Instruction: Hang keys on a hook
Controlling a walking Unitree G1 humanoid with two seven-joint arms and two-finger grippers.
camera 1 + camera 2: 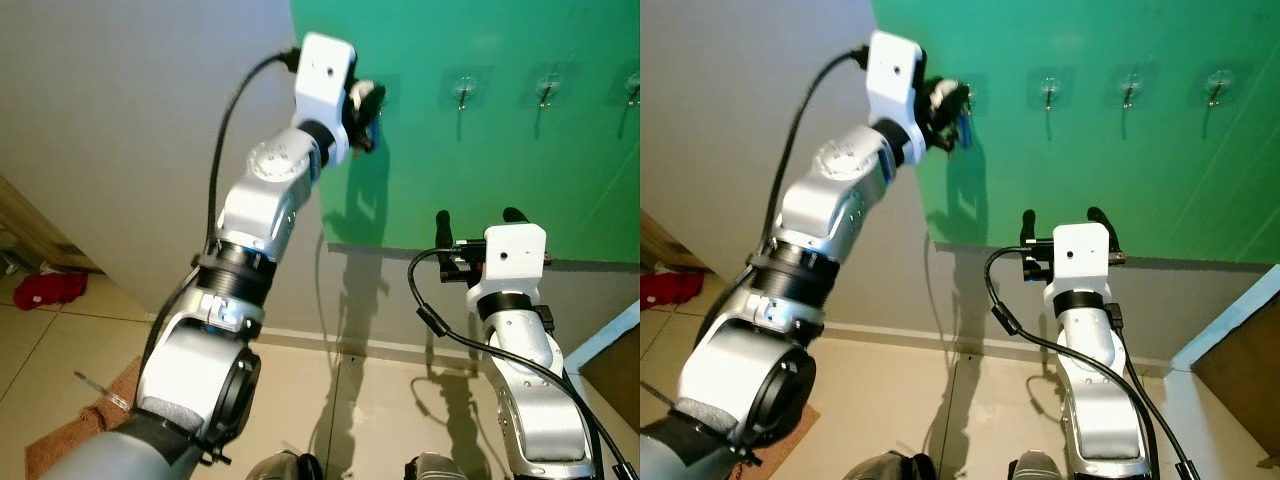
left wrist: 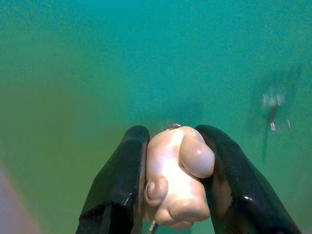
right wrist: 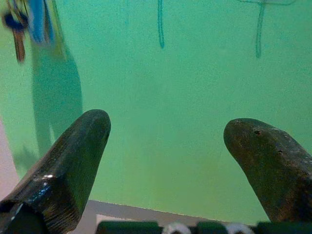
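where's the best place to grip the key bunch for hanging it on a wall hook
By the pale rounded charm, squeezed across its sides as the left gripper now does, coming straight at the green wall. That leaves the keys hanging free below.

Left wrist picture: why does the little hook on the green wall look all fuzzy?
In the left wrist view the camera is moving with the gripper, so the pink charm in the left pincer is sharp while the hook behind blurs; in the left eye view, hooks look crisp, with dark arm shadows below.

Glossy plastic charm (image 2: pixel 178 180); matt green wall (image 1: pixel 500 180).
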